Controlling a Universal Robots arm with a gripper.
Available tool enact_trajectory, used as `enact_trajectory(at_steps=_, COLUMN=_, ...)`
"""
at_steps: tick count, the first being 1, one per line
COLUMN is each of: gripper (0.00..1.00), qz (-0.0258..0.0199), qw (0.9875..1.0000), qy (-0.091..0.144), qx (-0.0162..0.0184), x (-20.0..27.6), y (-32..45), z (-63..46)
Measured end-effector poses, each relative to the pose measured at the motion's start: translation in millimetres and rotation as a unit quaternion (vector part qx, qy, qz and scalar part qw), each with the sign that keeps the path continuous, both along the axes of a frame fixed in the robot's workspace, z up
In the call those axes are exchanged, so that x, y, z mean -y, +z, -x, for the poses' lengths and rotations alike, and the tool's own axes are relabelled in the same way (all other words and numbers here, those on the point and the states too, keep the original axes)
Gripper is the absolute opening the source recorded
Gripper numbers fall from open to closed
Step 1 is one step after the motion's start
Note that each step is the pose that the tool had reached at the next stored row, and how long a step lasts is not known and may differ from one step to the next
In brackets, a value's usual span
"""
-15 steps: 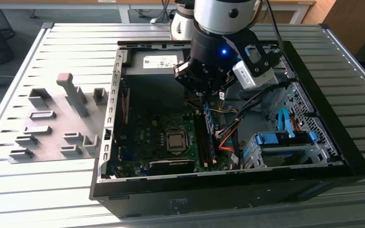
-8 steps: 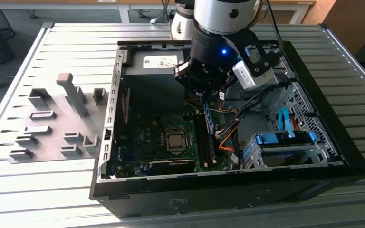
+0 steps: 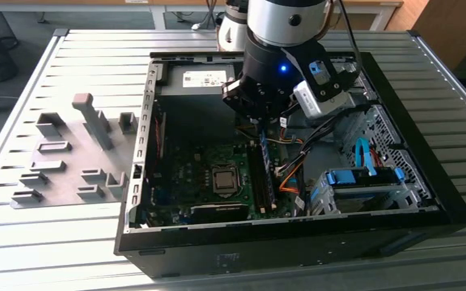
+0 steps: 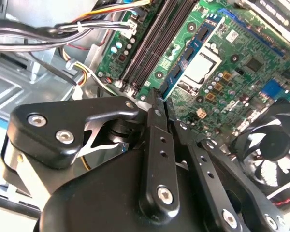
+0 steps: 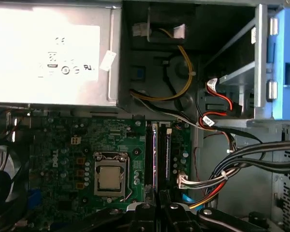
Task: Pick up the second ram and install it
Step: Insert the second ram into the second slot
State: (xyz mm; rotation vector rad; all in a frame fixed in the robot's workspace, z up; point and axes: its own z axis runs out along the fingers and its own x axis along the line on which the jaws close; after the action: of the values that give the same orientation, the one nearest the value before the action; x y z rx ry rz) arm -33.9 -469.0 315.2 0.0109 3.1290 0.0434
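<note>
Hovering w/ gripper point(image 4: 160, 99) fingers closed on a RAM stick, over mobo RAM slots point(image 5: 158, 153) at frame center in open case point(image 3: 427, 176).

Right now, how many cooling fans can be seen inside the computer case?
1: a black fan beside the motherboard, seen in both wrist views. Others may be hidden.

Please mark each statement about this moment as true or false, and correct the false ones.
1. The gripper is inside the open computer case. True.
2. The gripper's fingers are spread wide apart. False: they are nearly closed.
3. The gripper is over the memory slots on the motherboard. True.
4. The processor socket is covered by a cooler. False: it is bare.
5. The grey fixture sits inside the case. False: it lies on the table beside it.
</note>
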Motion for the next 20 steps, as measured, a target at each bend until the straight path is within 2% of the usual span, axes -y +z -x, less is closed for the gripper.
enact_trajectory(at_steps=8, gripper=0.14, qz=0.0001, qw=1.0000, qy=-0.004, qx=-0.0001, x=0.0, y=-1.0, z=0.0)
enact_trajectory(at_steps=11, gripper=0.14, qz=0.0000, qw=1.0000, qy=-0.004, qx=-0.0046, x=0.1, y=-1.4, z=-1.6)
enact_trajectory(at_steps=12, gripper=0.14, qz=0.0000, qw=1.0000, qy=-0.004, qx=-0.0050, x=0.2, y=-1.6, z=-1.7)
enact_trajectory(at_steps=20, gripper=0.14, qz=0.0000, qw=1.0000, qy=-0.008, qx=-0.0051, x=0.5, y=-14.5, z=-2.7)
